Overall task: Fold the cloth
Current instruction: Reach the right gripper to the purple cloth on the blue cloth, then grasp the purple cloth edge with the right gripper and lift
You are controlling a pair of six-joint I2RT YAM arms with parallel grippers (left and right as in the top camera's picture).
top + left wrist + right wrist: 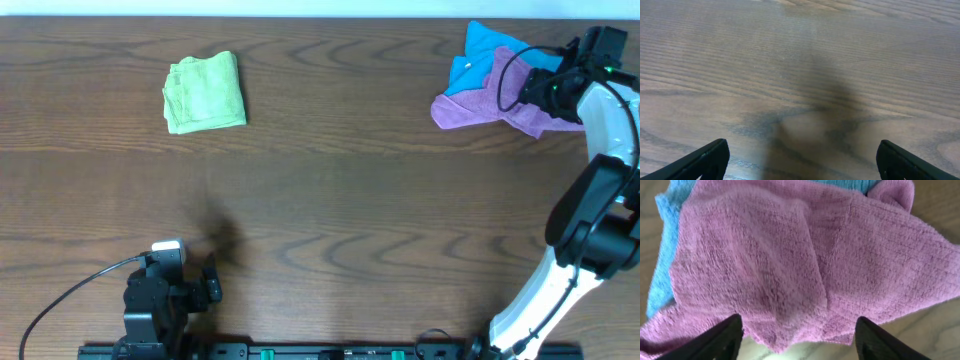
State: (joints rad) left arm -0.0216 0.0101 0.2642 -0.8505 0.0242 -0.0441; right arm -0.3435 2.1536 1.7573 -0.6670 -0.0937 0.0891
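Fingertips of right end effector [800, 342] sit at the bottom of the wrist view, spread wide w/ nothing btwn them. It hangs over the purple cloth [790, 265], which lies rumpled at the far right of the desk [350, 200], partly overlapping a blue cloth [662, 270]. Left end effector [800, 160] also wide and empty, over bare wood near the front edge, well apart from everything.

Step in hand, prob: grab purple cloth and get it clear of the blue one.
- Pinch near a free edge or corner, not mid-panel. The near hem along the bottom of the wrist view looks the best bet.
- Take one layer only. A crease runs down the centre, so a deep bite may catch a doubled fold or the blue cloth below.
- Drag toward open desk centre before spreading.
- Green cloth [205, 92] at far left looks already folded; leave it.

Hard to read:
- Can't tell whether the fingertips touch the fabric.
- Overhead: arm covers the cloth's right side.
- True corners not identifiable.
- Blue cloth's extent under the purple is hidden.
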